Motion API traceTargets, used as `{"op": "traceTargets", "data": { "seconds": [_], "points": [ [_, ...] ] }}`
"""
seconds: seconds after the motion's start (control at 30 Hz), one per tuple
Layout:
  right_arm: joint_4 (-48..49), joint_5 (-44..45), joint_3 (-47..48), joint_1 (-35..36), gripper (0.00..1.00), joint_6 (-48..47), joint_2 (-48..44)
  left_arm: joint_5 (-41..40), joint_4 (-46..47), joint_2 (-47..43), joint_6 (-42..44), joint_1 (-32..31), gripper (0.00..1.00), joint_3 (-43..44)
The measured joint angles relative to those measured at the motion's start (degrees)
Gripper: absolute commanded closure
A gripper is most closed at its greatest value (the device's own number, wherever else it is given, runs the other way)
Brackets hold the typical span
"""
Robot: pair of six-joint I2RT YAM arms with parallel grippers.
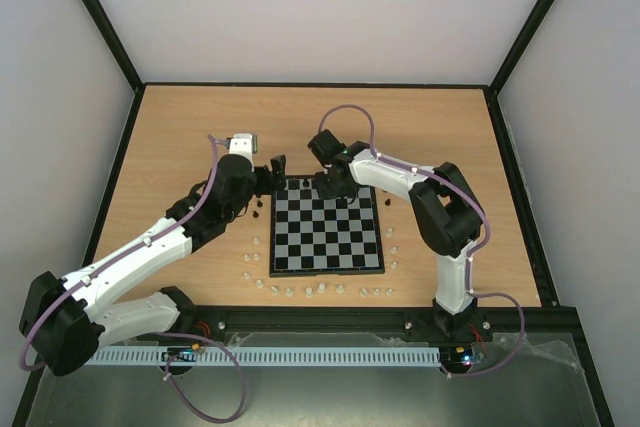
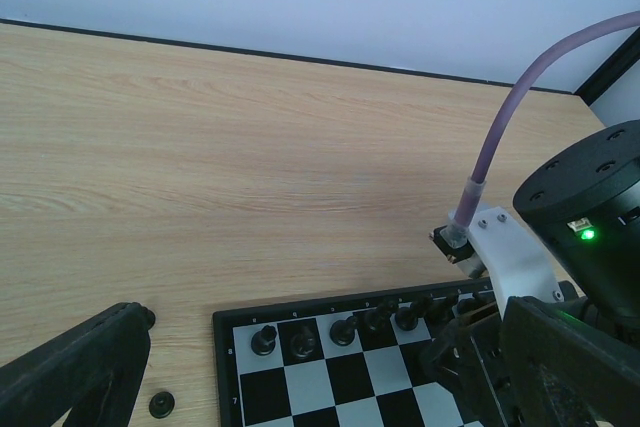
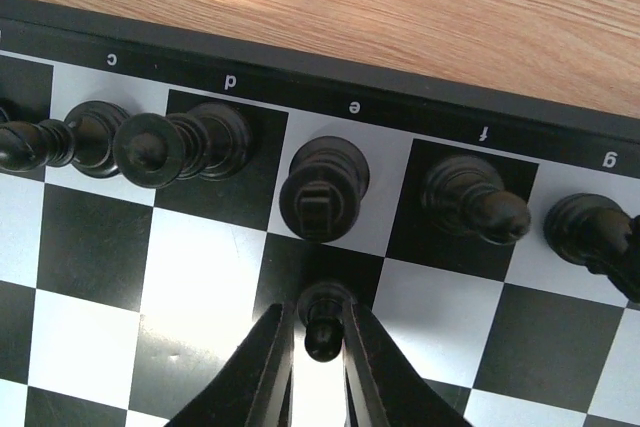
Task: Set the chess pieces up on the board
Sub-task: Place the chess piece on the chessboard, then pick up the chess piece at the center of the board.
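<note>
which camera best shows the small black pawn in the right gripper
Right wrist view: the small black pawn stands close-up inside the right gripper. Top view hides it under that gripper; left wrist view, behind it.

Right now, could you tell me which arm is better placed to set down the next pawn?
Right. The right hand grips a black pawn on the board, second row, before the e-file piece. The left hand hangs open beside the board's far corner, holding nothing.
</note>
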Motion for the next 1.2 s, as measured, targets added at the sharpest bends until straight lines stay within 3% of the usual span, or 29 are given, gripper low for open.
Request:
{"op": "traceTargets", "data": {
  "seconds": [0.17,0.33,0.43,0.53,0.67,0.8,0.97,1.2],
  "points": [
    [-0.1,0.1,0.0,0.2,0.82,0.0,0.0,0.0,0.0,0.0,0.0,0.0,0.01,0.0],
    [-0.6,0.0,0.0,0.4,0.72,-0.1,-1.0,0.0,0.0,0.0,0.0,0.0,0.01,0.0],
    [-1.2,-0.5,0.0,0.7,0.63,-0.5,-4.0,0.0,0.0,0.0,0.0,0.0,0.01,0.0],
    [-1.1,-0.8,-0.1,0.9,0.61,-1.2,-8.8,-0.2,0.0,0.3,0.0,0.0,0.01,0.0],
    [2.2,-1.3,-4.6,0.9,0.41,-2.1,-18.7,-0.2,0.4,2.3,-0.2,0.4,0.01,0.0],
    [6.8,-1.6,-12.9,0.9,0.01,-3.0,-30.3,0.1,0.5,5.7,-0.4,0.7,0.01,0.0],
    [10.3,1.3,-17.6,0.9,0.01,-3.7,-36.5,-0.1,0.0,10.3,-0.9,1.6,0.01,0.4],
    [12.8,3.5,-21.1,0.9,0.01,-2.0,-38.2,-1.0,-1.5,16.3,-2.0,6.8,0.01,2.0]
  ]
}}
